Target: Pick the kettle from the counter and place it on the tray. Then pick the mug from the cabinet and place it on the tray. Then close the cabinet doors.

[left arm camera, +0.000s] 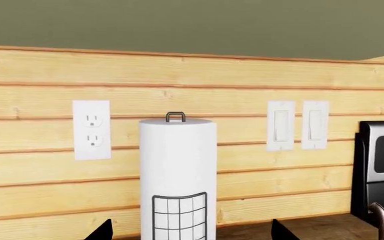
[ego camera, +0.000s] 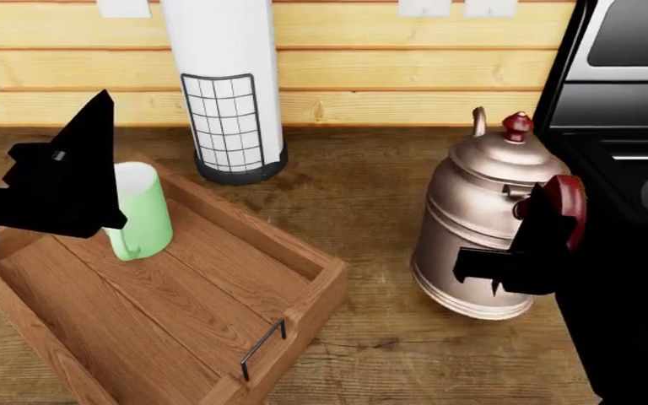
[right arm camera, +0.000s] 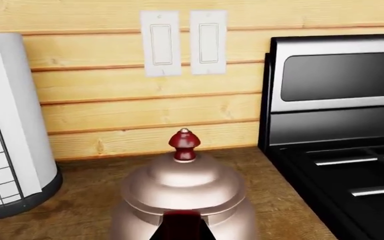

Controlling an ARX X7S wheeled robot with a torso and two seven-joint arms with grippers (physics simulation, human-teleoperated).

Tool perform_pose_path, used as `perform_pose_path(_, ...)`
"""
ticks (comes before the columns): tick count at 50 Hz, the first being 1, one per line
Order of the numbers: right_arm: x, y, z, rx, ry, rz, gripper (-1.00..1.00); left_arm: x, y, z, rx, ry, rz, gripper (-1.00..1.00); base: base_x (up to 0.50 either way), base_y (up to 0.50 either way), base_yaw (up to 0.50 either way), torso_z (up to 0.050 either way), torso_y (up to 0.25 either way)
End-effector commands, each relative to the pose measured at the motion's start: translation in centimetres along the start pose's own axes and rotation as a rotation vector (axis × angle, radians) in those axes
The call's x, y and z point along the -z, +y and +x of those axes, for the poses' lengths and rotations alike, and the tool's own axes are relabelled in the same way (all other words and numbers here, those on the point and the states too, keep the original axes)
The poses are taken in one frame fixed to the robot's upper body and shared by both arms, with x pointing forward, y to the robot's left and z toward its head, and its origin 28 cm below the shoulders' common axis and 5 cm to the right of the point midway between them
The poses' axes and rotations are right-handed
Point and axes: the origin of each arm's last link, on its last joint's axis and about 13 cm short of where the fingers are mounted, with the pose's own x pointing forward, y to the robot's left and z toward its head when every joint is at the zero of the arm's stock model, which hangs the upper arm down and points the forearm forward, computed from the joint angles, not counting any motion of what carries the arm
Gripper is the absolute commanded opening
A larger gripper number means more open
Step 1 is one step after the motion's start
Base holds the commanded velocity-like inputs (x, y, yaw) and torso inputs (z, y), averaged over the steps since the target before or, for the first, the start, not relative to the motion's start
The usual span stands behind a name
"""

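Observation:
The copper-pink kettle point(ego camera: 476, 228) stands on the wood counter point(ego camera: 358, 211), to the right of the tray point(ego camera: 301, 295). My right gripper point(ego camera: 532, 249) is at its dark red handle point(right arm camera: 182, 222). In the right wrist view the right gripper point(right arm camera: 183, 232) has a black finger pressed on each side of that handle, shut on it. The pale green mug point(ego camera: 144, 211) stands upright in the tray's far corner. My left gripper point(ego camera: 40, 97) hovers open just left of the mug and holds nothing. In the left wrist view, the left gripper point(left arm camera: 192, 231) has its tips wide apart. The cabinet and its doors are out of view.
A white paper roll point(ego camera: 229, 84) in a black wire holder stands at the back by the plank wall. A black stove point(ego camera: 628, 169) borders the counter right of the kettle. An outlet point(left arm camera: 90, 129) and switches point(left arm camera: 297, 125) are on the wall.

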Motion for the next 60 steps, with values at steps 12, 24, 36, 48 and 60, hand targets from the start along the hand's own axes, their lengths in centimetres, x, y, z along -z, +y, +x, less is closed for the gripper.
perform_pose_path(12,-3.5,0.3,-1.2,-0.038,-0.148,-0.024,-1.0,-0.1,0.1,0.0,-0.008,-0.004,0.0,1.0,0.0,0.0,0.0,0.0,0.0)
perform_pose_path(24,-5.0,1.0,-2.1,-0.095,-0.21,-0.05,-1.0,-0.6,0.2,0.0,-0.014,-0.014,0.0,1.0,0.0,0.0,0.0,0.0,0.001)
perform_pose_path(36,-6.8,2.7,-3.3,-0.191,-0.288,-0.063,-1.0,-0.8,0.6,-0.3,-0.032,-0.028,-0.003,1.0,0.0,0.0,0.0,0.001,0.001)
perform_pose_path(48,-7.6,5.0,-4.1,-0.316,-0.335,-0.053,-1.0,-0.8,0.9,-0.5,-0.048,-0.035,-0.007,1.0,0.0,0.0,0.0,0.0,0.0)
perform_pose_path(60,-7.0,8.0,-3.8,-0.471,-0.344,-0.041,-1.0,-0.6,1.3,-0.7,-0.059,-0.037,-0.015,1.0,0.0,0.0,0.0,0.0,0.001)
